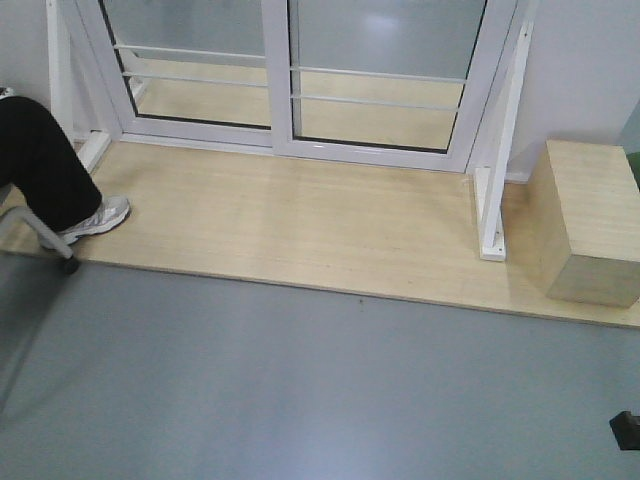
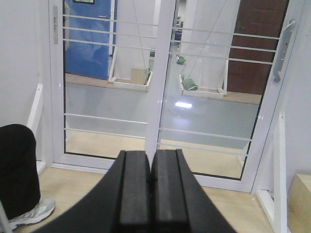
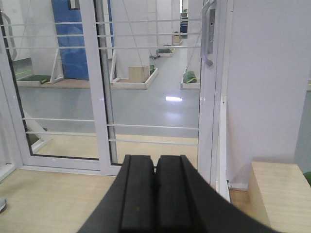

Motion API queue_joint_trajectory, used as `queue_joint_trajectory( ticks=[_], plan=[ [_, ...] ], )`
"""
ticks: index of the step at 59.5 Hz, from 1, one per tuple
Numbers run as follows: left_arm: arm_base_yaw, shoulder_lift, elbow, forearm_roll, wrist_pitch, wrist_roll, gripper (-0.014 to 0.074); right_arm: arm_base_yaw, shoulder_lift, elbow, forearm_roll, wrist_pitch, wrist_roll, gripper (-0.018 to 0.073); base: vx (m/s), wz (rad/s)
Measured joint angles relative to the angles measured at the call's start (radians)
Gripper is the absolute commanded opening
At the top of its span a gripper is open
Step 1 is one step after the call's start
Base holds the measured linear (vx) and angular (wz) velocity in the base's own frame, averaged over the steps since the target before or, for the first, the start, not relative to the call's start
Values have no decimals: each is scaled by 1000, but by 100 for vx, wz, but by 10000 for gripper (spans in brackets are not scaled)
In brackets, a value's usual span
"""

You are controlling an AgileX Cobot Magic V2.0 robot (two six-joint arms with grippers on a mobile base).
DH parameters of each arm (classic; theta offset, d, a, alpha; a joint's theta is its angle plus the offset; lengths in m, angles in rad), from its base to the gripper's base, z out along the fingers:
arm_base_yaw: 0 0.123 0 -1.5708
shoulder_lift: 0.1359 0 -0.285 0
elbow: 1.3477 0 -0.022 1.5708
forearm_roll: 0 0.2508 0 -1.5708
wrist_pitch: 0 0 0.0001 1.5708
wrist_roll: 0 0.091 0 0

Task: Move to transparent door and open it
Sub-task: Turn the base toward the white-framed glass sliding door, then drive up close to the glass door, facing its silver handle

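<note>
- No writing can be read. A small dark plate [image 2: 83,1] on the blue door [image 2: 90,39] behind the glass is cut off by the upper edge of the left wrist view and cannot be made out.
- The transparent door [image 2: 214,104] is seen as the right-hand glass panel of a white-framed pair. It is crossed by thin white horizontal bars, and its outer rail is set against the frame.
- A long curved grey handle [image 2: 283,51] is fixed high on that outer rail. In the right wrist view its top is cut off by the upper edge.
- In the front view only the lower part of the door is shown, and the handle is out of frame there.
- The left gripper [image 2: 151,158] is clenched: its two black fingers [image 2: 133,189] are pressed together along a thin seam, and nothing is held between them.
- The right gripper [image 3: 155,162] is clenched in the same way, with nothing held.
- The door stands well ahead of both grippers and is touched by neither. From each wrist view the handle is seen above and to the right of the fingertips.
- The door frame is set on a pale wooden platform [image 1: 300,220] laid on a grey floor [image 1: 300,390].
- A white slanted support post [image 1: 500,150] is bolted to the platform just right of the door, and a wooden box [image 1: 590,220] stands beside it.
- At the left, a leg in black trousers [image 1: 40,160] and a white shoe [image 1: 100,215] are seen; the rest of the person is cut off.
- A dark object [image 1: 626,430] at the lower right corner of the front view is cut off and cannot be identified.
</note>
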Motion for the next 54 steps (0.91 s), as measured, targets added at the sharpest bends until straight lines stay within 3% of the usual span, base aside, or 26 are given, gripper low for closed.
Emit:
queue_joint_trajectory(
  ticks=[54],
  plan=[
    [0, 0, 0, 0, 0, 0, 3, 0, 0, 0, 0, 0, 0, -8, 51, -17]
  ],
)
